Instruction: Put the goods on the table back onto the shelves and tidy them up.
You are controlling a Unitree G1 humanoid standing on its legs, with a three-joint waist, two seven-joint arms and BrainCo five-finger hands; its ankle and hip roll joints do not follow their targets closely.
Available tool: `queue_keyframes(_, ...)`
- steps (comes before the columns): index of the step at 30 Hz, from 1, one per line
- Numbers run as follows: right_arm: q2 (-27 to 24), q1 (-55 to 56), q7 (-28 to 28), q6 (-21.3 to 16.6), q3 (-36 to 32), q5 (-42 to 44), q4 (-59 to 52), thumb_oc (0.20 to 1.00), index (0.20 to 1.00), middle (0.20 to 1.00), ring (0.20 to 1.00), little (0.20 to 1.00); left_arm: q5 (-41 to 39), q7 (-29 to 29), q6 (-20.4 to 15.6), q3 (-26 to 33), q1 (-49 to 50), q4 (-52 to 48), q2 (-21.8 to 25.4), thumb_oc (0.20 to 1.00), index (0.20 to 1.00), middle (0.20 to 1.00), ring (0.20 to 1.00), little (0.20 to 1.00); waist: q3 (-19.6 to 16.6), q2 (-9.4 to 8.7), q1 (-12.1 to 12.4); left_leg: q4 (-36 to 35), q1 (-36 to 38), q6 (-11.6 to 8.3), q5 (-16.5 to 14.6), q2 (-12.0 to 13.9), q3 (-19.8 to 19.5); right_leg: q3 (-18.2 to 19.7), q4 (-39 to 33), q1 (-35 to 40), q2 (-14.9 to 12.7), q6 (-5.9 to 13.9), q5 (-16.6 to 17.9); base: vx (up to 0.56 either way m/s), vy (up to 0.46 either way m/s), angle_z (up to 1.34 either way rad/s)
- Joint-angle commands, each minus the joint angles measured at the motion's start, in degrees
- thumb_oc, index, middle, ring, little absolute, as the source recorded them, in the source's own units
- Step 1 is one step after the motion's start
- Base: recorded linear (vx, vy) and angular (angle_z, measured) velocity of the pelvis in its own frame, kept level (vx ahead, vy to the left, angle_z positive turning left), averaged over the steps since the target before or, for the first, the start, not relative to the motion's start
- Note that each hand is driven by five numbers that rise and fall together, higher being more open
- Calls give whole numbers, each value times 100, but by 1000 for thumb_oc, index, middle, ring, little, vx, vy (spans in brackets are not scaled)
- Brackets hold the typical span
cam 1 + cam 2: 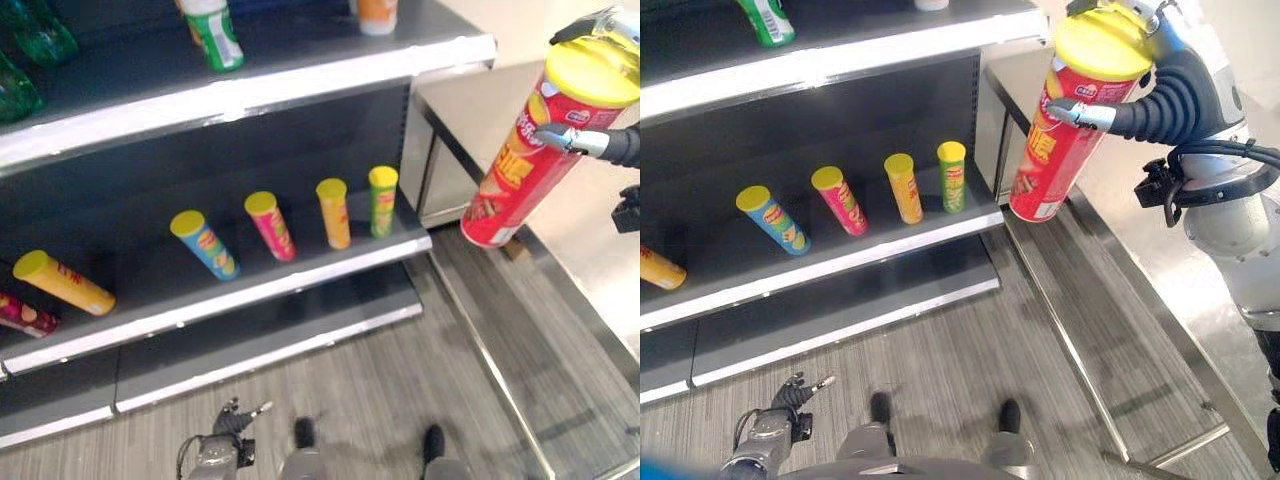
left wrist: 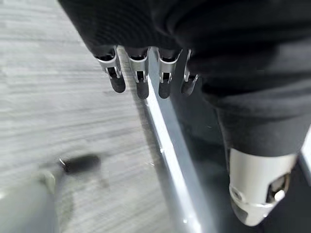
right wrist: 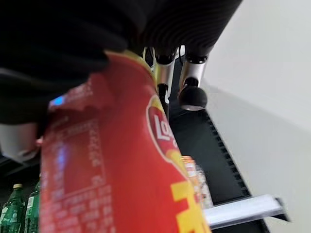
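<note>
Red crisp can [image 1: 525, 150] with yellow lid is up in the air at the shelf unit's right end, tilted, held near its top by the right robot hand [image 1: 585, 138], thumb wrapped across the front of the tube. Left eye view: middle shelf [image 1: 300, 275] carries a row of smaller crisp cans, yellow [image 1: 62, 282], blue [image 1: 205, 244], pink [image 1: 271, 225], orange [image 1: 334, 212], green [image 1: 382, 200], all upright with lids toward camera; top shelf [image 1: 250, 95] has a green-white bottle [image 1: 212, 35]; steel bench [image 1: 560, 330] sits below the held can. Right eye view: same grasp, fingers curled round the can just under the lid; left robot hand [image 1: 790, 398] hangs low over the wood-look floor [image 1: 940, 370], idle. Left wrist view: left fingers [image 2: 141, 80] relaxed and apart, holding nothing. Right wrist view: red can fills the near field, fingers [image 3: 192, 90] curled at its side, shelf edge beyond. Step in hand looks like carrying the can toward the shelves. Next move likely calls for swinging it left to a free spot on the middle shelf between the yellow and blue cans, righting it, then letting go.
</note>
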Motion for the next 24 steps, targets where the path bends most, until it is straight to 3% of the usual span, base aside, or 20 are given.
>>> queue_keyframes(1, -70, 177, -262, -165, -463, -84, -52, 200, 200, 200, 200, 200, 152, 189, -190, -96, 193, 54, 64, 1000, 1000, 1000, 1000, 1000, -390, -164, 19, -656, 443, -300, 1350, 589, -169, 11, 291, -89, 146, -31, -911, -65, 506, 68)
queue_keyframes(2, 36, 338, -65, -114, -587, 95, -121, 200, 200, 200, 200, 200, 229, 97, -253, 16, -72, -6, 403, 1000, 1000, 1000, 1000, 1000, -544, -63, -104, -590, 732, -300, 1365, 571, -201, -56, 249, -167, -156, 187, -658, -20, 379, 69)
queue_keyframes(4, 135, 410, -37, -118, -607, 138, -117, 200, 200, 200, 200, 200, 213, 116, -257, 5, -95, -35, 375, 1000, 1000, 1000, 1000, 1000, -548, -33, -123, -584, 798, -300, 1198, 526, -288, -79, 207, -177, -237, 264, -562, -32, 371, 57)
queue_keyframes(5, 164, 436, 22, -91, -583, 176, -126, 200, 200, 200, 200, 200, 206, 77, -254, -13, -112, -48, 368, 1000, 1000, 1000, 1000, 1000, -558, 11, -148, -582, 871, -300, 786, 474, -289, -47, 170, -150, -229, 310, -543, -21, 309, 17)
queue_keyframes(6, 227, 431, 32, -67, -567, 174, -137, 200, 200, 200, 200, 200, 215, 77, -227, -58, -197, -69, 355, 1000, 1000, 1000, 1000, 1000, -555, 17, -199, -453, 821, -300, 174, 432, -200, 5, 149, -156, -303, 348, -453, -13, 270, 10)
queue_keyframes(7, 275, 407, 38, -36, -538, 189, -137, 200, 200, 200, 200, 200, 215, 71, -211, -100, -253, -89, 356, 1000, 1000, 1000, 1000, 1000, -562, 7, -229, -364, 734, -281, -140, 369, -146, 17, 136, -188, -380, 379, -357, -33, 348, 28)
queue_keyframes(10, 560, 395, -14, 58, -479, 63, -149, 200, 200, 200, 200, 200, 301, 153, -196, -189, -498, -63, 373, 1000, 1000, 1000, 1000, 1000, -478, -149, -219, 165, 345, -108, -798, -94, -134, 118, 119, -331, -887, 618, 151, -100, 481, 21)
queue_keyframes(11, 754, 385, -70, 124, -439, -47, -165, 200, 200, 200, 200, 200, 369, 193, -192, -250, -594, -99, 442, 1000, 1000, 1000, 1000, 1000, -359, -275, -157, 434, 50, 78, -1041, -402, -209, 172, 122, -475, -1164, 687, 564, -186, 742, 10)
queue_keyframes(13, 1039, 495, -118, 283, -455, -234, -163, 200, 200, 200, 200, 200, 488, 222, -73, -166, -732, 44, 580, 1000, 1000, 1000, 1000, 1000, -279, -383, -144, 233, 37, 463, -1167, -928, -227, 411, 286, -743, -1477, 659, 874, -120, 881, -2)
queue_keyframes(14, 1082, 518, -94, 307, -404, -259, -191, 200, 200, 200, 200, 200, 560, 222, -63, -174, -670, 37, 594, 1000, 1000, 1000, 1000, 1000, -207, -390, -239, 45, 100, 619, -1026, -1105, -271, 962, 811, -1011, -1275, 463, 777, -11, 800, 18)
queue_keyframes(15, 1055, 554, -44, 285, -420, -190, -227, 200, 200, 200, 200, 200, 616, 151, -59, -275, -646, 9, 567, 1000, 1000, 1000, 1000, 1000, -204, -336, -342, -183, 194, 741, -913, -1266, -329, 1471, 1180, -1136, -595, 301, 269, 51, 720, 14)
queue_keyframes(16, 999, 651, -14, 234, -529, -151, -293, 200, 200, 200, 200, 200, 726, 74, -61, -390, -603, -34, 535, 1000, 1000, 1000, 1000, 1000, -220, -319, -419, -370, 282, 852, -839, -1434, -419, 1733, 1330, -1094, 105, 155, -370, 112, 529, 53)
queue_keyframes(17, 991, 709, 39, 211, -545, -126, -345, 200, 200, 200, 200, 200, 803, 53, -42, -426, -616, -19, 509, 1000, 1000, 1000, 1000, 1000, -239, -334, -472, -484, 377, 888, -842, -1495, -443, 1863, 1380, -1092, 418, 93, -560, 144, 372, 46)
queue_keyframes(18, 997, 774, 119, 169, -544, -63, -414, 200, 200, 200, 200, 200, 862, 46, -28, -491, -646, 38, 470, 1000, 1000, 1000, 1000, 1000, -283, -424, -522, -642, 476, 941, -785, -1663, -495, 2108, 1193, -1094, 902, 27, -613, 143, 225, 104)
queue_keyframes(19, 971, 749, 161, 113, -477, 22, -419, 200, 200, 200, 200, 200, 901, 32, -45, -558, -664, 33, 442, 1000, 1000, 1000, 1000, 1000, -272, -543, -555, -700, 520, 992, -790, -1857, -591, 2288, 932, -1204, 1354, -7, -504, 132, 180, 97)
queue_keyframes(22, 929, 706, 194, 39, -319, 3, -459, 200, 200, 200, 200, 200, 952, -11, -91, -636, -650, -75, 358, 1000, 1000, 1000, 1000, 1000, -218, -622, -535, -733, 593, 1041, -849, -2088, -706, 2149, 729, -1428, 1674, -18, -331, 88, 76, 22)
queue_keyframes(24, 891, 739, 184, 34, -290, -82, -571, 200, 200, 200, 200, 200, 1041, -31, -117, -741, -590, -221, 296, 1000, 1000, 1000, 1000, 1000, -159, -689, -487, -656, 568, 1085, -886, -2239, -825, 1971, 558, -1295, 1614, -82, -314, 79, 4, -13)
